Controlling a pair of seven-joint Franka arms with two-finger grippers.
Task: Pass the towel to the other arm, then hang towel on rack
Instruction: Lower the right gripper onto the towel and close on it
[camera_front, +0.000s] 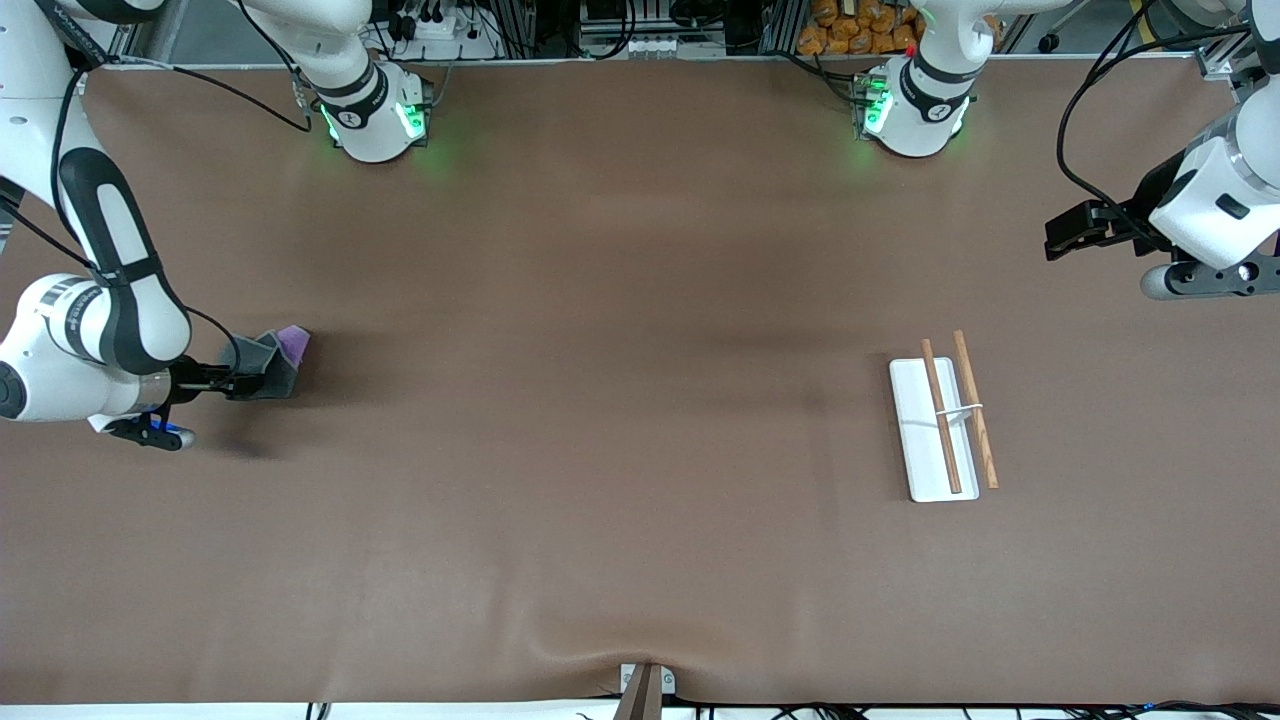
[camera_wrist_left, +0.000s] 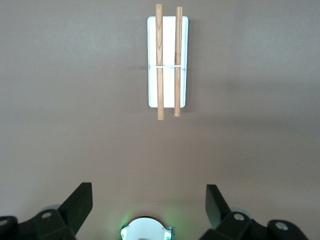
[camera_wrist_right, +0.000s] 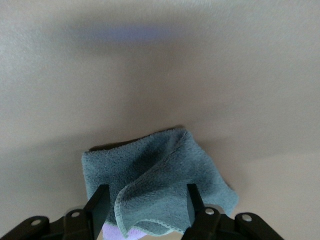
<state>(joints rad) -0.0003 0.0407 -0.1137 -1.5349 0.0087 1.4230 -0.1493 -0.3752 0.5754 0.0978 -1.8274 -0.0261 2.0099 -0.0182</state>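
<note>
Bunching between the black fingers of the right gripper, the towel is a soft, nubby cloth, dark grey-teal on its showing face with a purple corner peeking out. It is rumpled and folded over itself, with a stitched hem along its curling edge. The right gripper's fingers stand on either side of the cloth and are closing on it, at the right arm's end of the table, which is covered in a smooth, matte brown sheet.

The rack lies well apart, toward the left arm's end: a flat white rectangular base with rounded corners, 2 thin round wooden rods with visible grain, and a slim white crosspiece joining them.

The left gripper waits in the air over the table's edge at that end, its 2 black wedge-shaped fingers spread wide and holding nothing. No readable writing shows on the towel or rack.
</note>
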